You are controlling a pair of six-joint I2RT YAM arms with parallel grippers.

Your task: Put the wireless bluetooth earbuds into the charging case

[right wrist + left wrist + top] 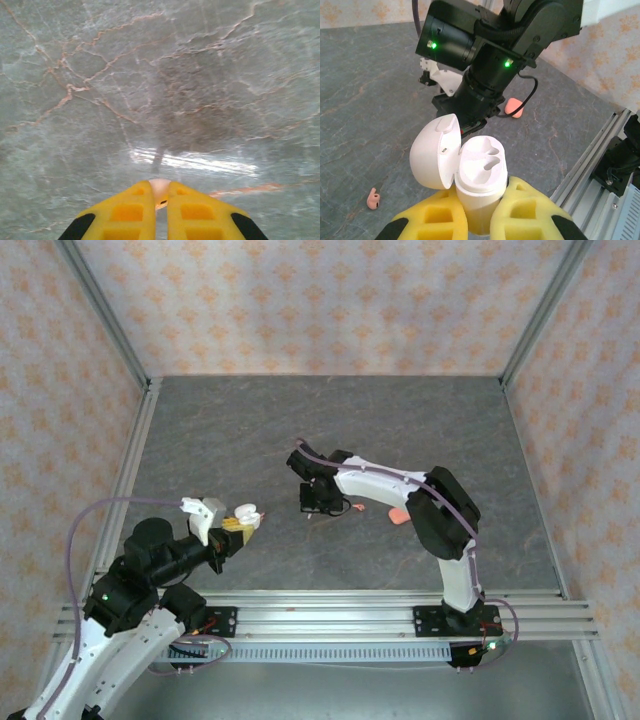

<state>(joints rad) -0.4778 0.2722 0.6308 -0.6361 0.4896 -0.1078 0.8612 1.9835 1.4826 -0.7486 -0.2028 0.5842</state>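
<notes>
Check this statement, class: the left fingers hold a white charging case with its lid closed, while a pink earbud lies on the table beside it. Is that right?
Not quite: the lid is open, not closed. The left wrist view shows the white charging case held between the left fingers with its lid swung back. The pink earbud does lie on the table beside it.

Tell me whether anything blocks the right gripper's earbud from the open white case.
Nothing visible does. The right gripper is shut on a pale earbud; the white case, held by the left gripper, has its lid open and both sockets empty.
</notes>
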